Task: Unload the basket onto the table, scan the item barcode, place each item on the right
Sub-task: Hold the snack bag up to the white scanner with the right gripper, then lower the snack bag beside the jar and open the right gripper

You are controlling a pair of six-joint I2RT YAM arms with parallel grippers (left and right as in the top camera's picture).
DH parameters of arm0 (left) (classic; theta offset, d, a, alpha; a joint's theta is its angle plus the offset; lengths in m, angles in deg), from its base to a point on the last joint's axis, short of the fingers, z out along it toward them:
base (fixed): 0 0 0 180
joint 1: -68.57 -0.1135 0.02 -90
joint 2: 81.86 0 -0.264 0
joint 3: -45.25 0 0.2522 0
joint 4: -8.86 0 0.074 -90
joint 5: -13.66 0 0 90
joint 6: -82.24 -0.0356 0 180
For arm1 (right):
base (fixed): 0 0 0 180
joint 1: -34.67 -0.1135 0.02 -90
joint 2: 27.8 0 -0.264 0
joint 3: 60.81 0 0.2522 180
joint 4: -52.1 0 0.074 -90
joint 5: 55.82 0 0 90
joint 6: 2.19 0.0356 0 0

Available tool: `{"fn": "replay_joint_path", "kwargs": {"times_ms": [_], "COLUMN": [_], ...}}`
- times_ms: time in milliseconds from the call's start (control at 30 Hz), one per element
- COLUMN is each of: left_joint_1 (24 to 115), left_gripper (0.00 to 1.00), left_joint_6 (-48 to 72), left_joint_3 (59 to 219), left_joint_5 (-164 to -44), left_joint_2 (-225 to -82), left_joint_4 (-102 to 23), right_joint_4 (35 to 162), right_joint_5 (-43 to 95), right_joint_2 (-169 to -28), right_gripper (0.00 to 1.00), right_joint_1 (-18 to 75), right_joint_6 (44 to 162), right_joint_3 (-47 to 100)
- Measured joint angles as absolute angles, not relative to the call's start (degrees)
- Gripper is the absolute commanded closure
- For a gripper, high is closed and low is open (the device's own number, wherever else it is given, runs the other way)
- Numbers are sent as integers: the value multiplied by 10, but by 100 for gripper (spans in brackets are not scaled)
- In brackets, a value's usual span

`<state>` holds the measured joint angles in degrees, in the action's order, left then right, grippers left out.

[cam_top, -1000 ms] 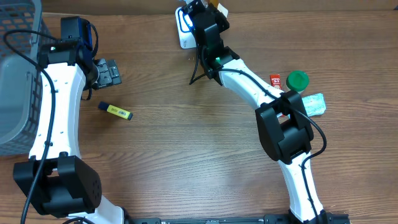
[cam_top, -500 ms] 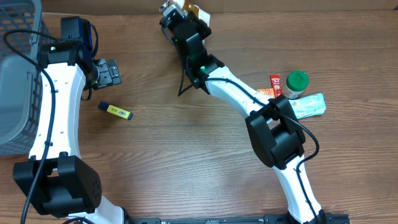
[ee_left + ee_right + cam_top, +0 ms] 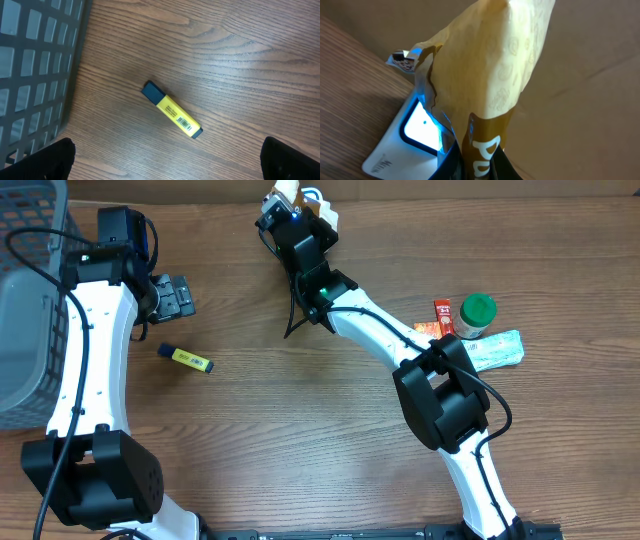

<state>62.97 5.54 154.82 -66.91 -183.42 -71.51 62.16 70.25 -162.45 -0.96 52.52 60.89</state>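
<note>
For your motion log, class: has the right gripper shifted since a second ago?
Yes: the right gripper went left, away from the green-lidded jar.

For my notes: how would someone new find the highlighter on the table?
Start at the grey basket on the table's left edge. Just right of it, beyond the left arm's white link, the highlighter lies flat on bare wood. It alone is a yellow stick with a dark blue cap and barcode.

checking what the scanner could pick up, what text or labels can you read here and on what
"P" plus a cut-off letter: white print on the yellow packet, held in the right gripper.
Scanner: small print at its corner, too blurred to read.
Yellow highlighter: barcode and fine print, too small to read.
Red packet: white marks, unreadable.
</note>
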Motion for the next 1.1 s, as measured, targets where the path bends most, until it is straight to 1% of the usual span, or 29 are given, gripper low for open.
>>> {"fn": "replay_joint_path", "kwargs": {"times_ms": [167, 267, 367, 600, 733, 800, 933, 967, 1000, 1033, 1100], "left_joint_1": [630, 630, 630, 630, 630, 630, 630, 630, 630, 630, 630], "left_gripper": [0, 0, 0, 0, 0, 0, 0, 0, 0, 0, 0], "left_joint_6": [55, 55, 55, 55, 55, 55, 55, 55, 55, 55, 55], "left_joint_3": [1548, 1548, 1548, 1548, 1548, 1548, 1548, 1548, 1548, 1548, 1548], "left_joint_5": [-669, -669, -669, -670, -671, -671, -671, -671, -671, -671, -671], "left_joint_2": [-1834, -1834, -1834, -1834, -1834, -1834, -1834, -1834, -1834, -1834, -1834], "left_joint_4": [-715, -715, -715, -715, -715, -715, -715, -715, -715, -715, -715], "right_joint_4": [665, 731, 809, 1052, 1167, 1241, 1337, 1348, 1359, 1369, 1387], "right_joint_5": [719, 724, 720, 659, 611, 567, 498, 487, 477, 471, 460], "right_joint_2": [-1611, -1578, -1523, -1400, -1384, -1385, -1389, -1389, -1389, -1389, -1389], "right_gripper": [96, 96, 96, 96, 96, 96, 96, 95, 92, 87, 84], "right_joint_1": [-10, -10, -9, 0, 17, 33, 64, 72, 81, 89, 108], "right_joint_6": [549, 591, 654, 793, 839, 860, 877, 880, 882, 883, 887], "right_joint_3": [609, 609, 609, 611, 612, 611, 610, 607, 602, 597, 582]}}
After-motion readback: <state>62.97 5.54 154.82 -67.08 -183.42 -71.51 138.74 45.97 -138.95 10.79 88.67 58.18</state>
